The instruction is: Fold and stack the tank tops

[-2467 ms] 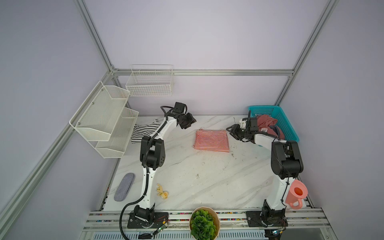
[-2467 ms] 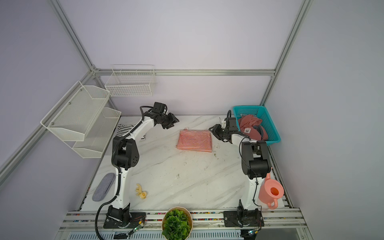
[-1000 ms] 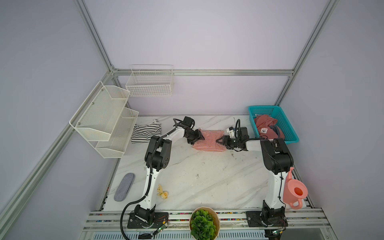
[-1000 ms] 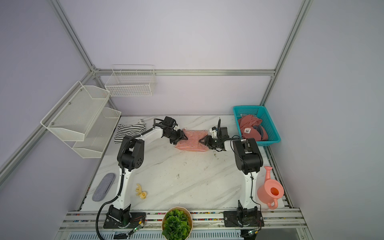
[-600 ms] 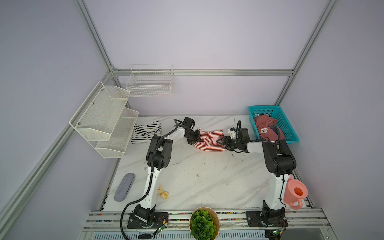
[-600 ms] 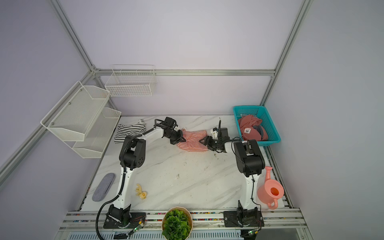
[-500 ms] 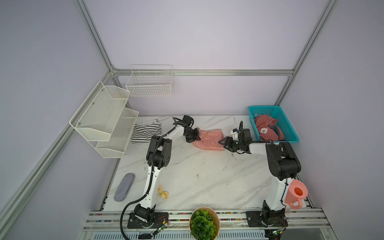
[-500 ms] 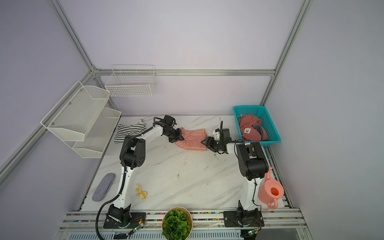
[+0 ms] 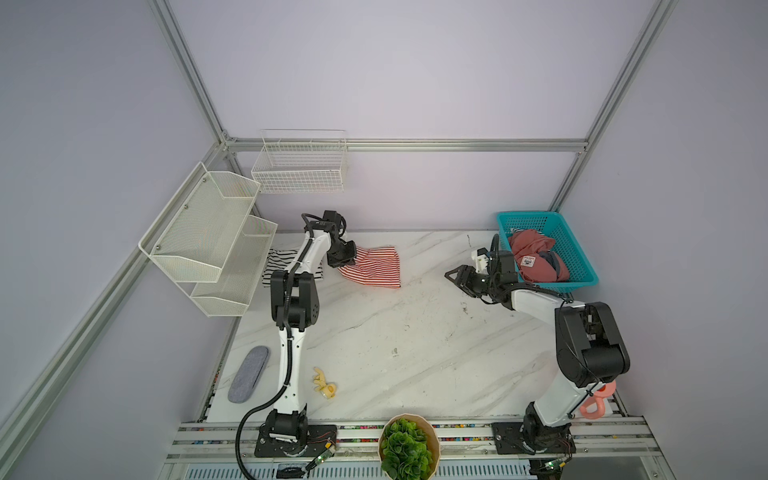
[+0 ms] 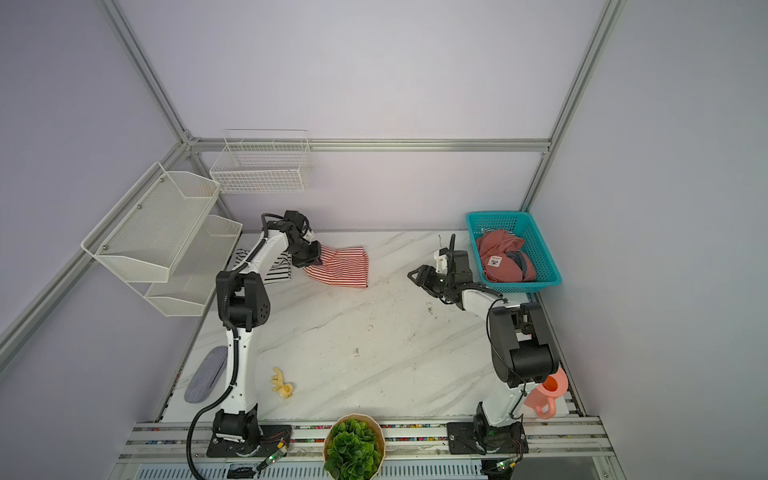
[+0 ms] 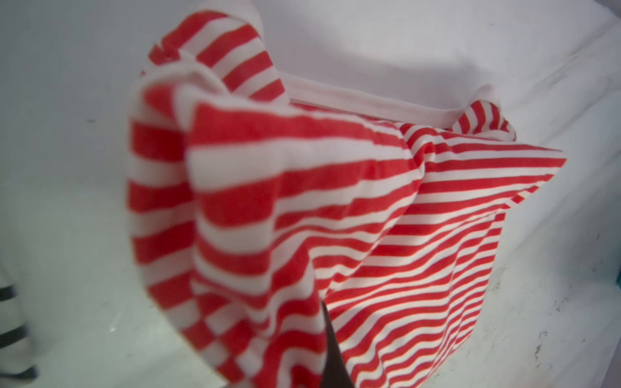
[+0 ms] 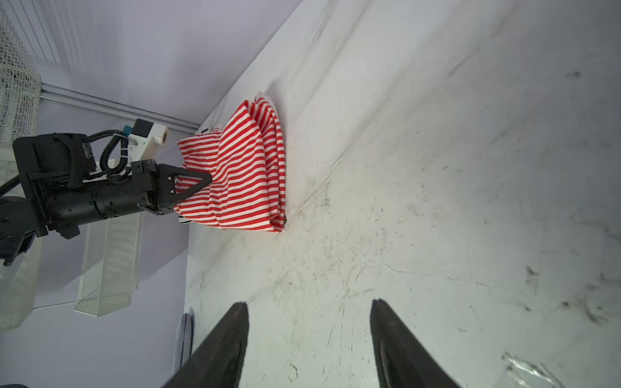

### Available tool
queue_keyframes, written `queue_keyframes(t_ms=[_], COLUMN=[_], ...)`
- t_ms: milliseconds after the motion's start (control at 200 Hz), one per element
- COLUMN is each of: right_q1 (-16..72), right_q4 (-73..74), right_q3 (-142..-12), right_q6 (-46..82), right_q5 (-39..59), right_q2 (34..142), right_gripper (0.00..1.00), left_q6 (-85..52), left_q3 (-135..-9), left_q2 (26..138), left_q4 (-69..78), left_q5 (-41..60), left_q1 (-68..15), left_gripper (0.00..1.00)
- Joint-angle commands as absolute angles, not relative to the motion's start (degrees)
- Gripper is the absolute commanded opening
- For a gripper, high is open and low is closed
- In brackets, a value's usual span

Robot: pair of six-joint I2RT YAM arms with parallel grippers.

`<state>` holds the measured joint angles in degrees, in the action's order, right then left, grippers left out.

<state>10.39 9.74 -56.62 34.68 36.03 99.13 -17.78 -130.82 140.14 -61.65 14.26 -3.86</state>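
Red-and-white tank top (image 9: 374, 270) clamped in outstretched left gripper (image 12: 206, 181), right gripper (image 12: 309, 304) apart, low over table (image 9: 415, 332).

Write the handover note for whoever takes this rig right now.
Left gripper: shut on an edge of the red top, lifting it; the rest lies on the table.
Right gripper: open, empty, over bare table by the basket.
Black top: on the table, back left.
Done: red top looks folded.
Left: stack it on the black top.
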Motion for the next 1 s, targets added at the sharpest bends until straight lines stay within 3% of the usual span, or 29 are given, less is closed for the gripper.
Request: queue_keyframes(t_ms=[0, 210, 995], right_q1=[10.52, 10.69, 11.98], right_q4=[10.53, 11.40, 14.93], right_q3=[-56.34, -55.72, -55.01], right_q6=[35.93, 36.29, 37.24], right_q5=[36.78, 37.04, 38.30], right_q2=[99.97, 100.28, 103.24], right_gripper=[0.59, 0.58, 0.56], left_q6=[-9.79, -7.86, -7.38], left_q3=[-134.12, -134.15, -132.23], left_q2=[138.50, 135.48, 125.49], left_q4=[-65.94, -66.43, -65.70], left_q5=[9.13, 2.76, -5.50], left_q1=[-2.10, 0.47, 3.05], left_gripper=[0.00, 0.00, 0.00])
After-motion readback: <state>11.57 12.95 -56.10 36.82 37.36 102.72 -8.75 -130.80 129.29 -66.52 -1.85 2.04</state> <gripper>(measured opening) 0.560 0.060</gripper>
